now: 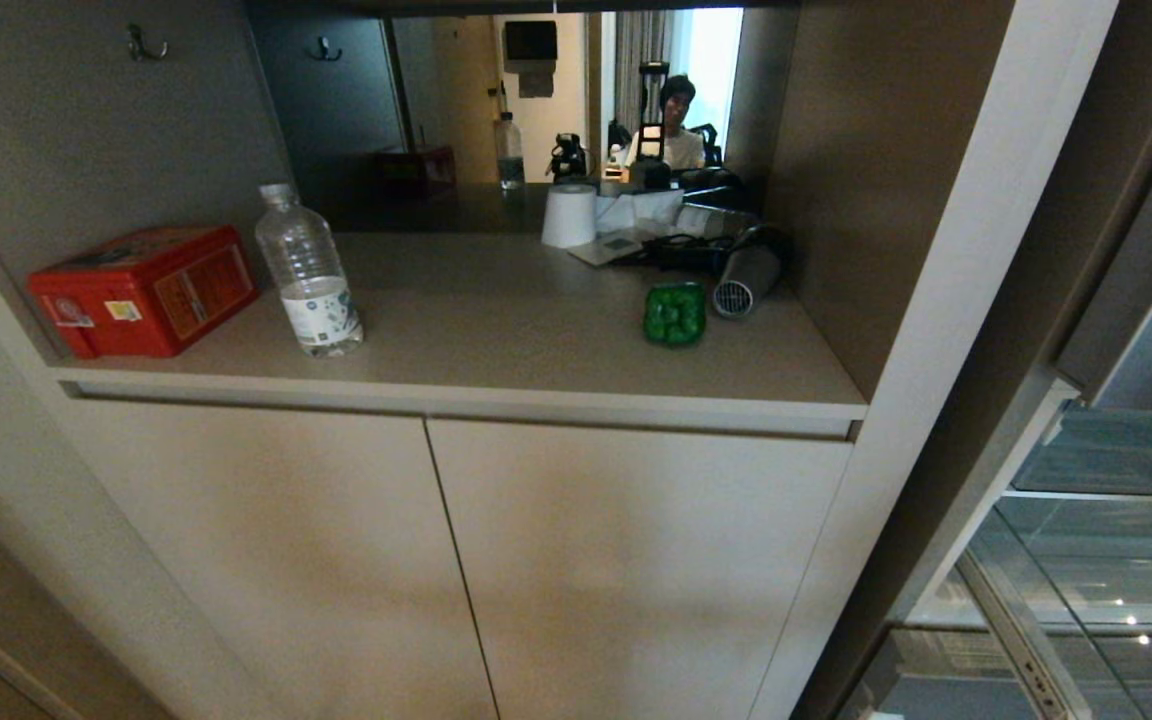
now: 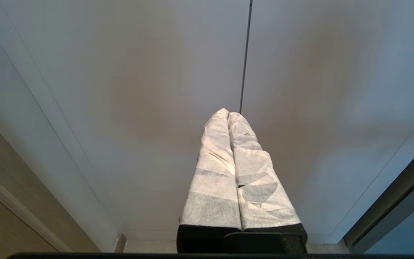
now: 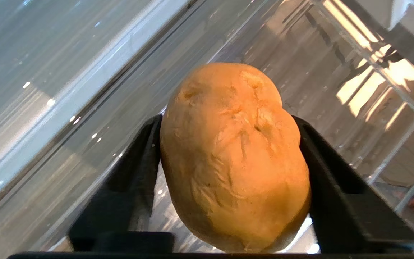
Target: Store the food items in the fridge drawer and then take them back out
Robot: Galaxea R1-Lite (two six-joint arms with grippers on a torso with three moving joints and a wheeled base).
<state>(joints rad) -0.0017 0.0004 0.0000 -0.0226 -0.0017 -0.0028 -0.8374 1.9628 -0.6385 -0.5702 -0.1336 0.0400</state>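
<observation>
Over the clear fridge drawer (image 3: 336, 90) your right gripper (image 3: 230, 158) has its jaws clamped on the potato (image 3: 234, 158), so you're likely mid-storing: lower and release, while the bell pepper (image 1: 675, 314) waits on the counter (image 1: 496, 330) and the left gripper (image 2: 228, 115) hangs pressed together.

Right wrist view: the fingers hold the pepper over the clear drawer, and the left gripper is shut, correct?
Not quite. The right wrist view shows the right gripper holding the potato, not the pepper, which sits on the counter. The clear drawer and the shut left gripper are right.
</observation>
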